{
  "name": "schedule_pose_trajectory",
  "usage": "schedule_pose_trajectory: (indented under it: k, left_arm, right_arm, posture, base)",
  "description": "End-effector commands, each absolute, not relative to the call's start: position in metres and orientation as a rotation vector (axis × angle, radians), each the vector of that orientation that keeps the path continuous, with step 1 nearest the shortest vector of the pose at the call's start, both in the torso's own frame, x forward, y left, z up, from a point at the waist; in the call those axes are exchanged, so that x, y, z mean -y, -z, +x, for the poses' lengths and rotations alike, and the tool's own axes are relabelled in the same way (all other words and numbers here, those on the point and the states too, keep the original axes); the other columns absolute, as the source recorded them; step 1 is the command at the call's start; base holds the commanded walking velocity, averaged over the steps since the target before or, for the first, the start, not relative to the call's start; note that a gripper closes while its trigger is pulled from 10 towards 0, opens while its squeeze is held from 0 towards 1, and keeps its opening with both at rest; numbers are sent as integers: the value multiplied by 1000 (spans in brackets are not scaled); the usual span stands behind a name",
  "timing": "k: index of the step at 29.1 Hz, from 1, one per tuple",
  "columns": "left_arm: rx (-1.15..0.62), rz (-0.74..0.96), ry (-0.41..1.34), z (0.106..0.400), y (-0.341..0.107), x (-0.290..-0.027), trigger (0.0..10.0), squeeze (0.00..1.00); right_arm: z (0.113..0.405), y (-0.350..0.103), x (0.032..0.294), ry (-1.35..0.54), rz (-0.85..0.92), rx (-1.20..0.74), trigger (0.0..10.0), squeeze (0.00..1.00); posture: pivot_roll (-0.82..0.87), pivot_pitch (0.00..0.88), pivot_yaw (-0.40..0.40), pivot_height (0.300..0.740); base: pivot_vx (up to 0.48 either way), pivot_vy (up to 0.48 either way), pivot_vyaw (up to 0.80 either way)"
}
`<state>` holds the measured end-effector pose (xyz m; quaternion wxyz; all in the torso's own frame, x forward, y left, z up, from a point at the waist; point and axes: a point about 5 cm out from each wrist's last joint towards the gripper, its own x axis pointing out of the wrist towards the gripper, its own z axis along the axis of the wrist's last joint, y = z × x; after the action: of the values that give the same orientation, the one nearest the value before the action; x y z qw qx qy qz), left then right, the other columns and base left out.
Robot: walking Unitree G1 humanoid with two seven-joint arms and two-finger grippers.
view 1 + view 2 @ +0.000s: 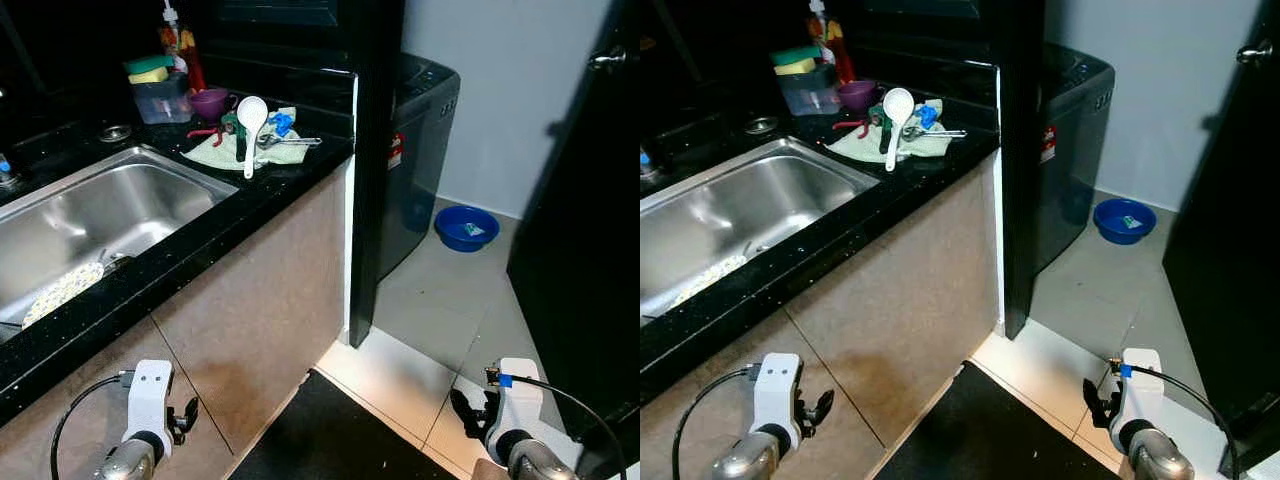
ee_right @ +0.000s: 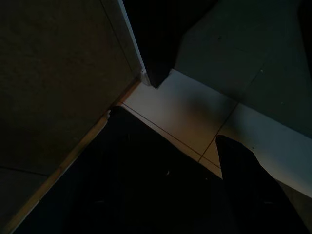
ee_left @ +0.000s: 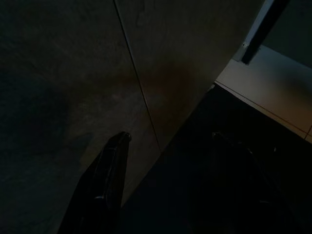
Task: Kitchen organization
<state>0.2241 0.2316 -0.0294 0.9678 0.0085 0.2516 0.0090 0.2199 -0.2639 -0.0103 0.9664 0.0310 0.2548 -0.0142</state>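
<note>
Inside, sink [image 1: 130, 195] holds a patterned plate [image 1: 62, 292].

Both arms hung low and idle, one at each lower corner of the head view. The left gripper [image 3: 168, 165] pointed downward, its two black fingers [image 3: 109, 180] spread well apart in the dim wrist view (the far one barely made out in the shade). The right gripper [image 1: 468, 412] sat below its white wrist block with a cable looping off it; one dark finger [image 2: 248, 190] showed in its wrist view, too little to judge the spread.
</note>
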Motion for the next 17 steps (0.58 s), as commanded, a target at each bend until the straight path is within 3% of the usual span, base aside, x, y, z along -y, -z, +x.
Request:
schedule_pose_trajectory:
  k: [1, 17]
  left_arm:
    - [-494, 26, -45, 225, 26, -239, 10000, 0]
    - [-488, 24, -31, 225, 27, -234, 10000, 0]
  right_arm:
    - [223, 9, 261, 17, 57, -502, 10000, 0]
    - [221, 11, 266, 22, 52, -515, 10000, 0]
  posture:
    - [-51, 0, 58, 740]
    - [-51, 0, 53, 740]
  base:
    - [0, 0, 0]
    - [0, 0, 0]
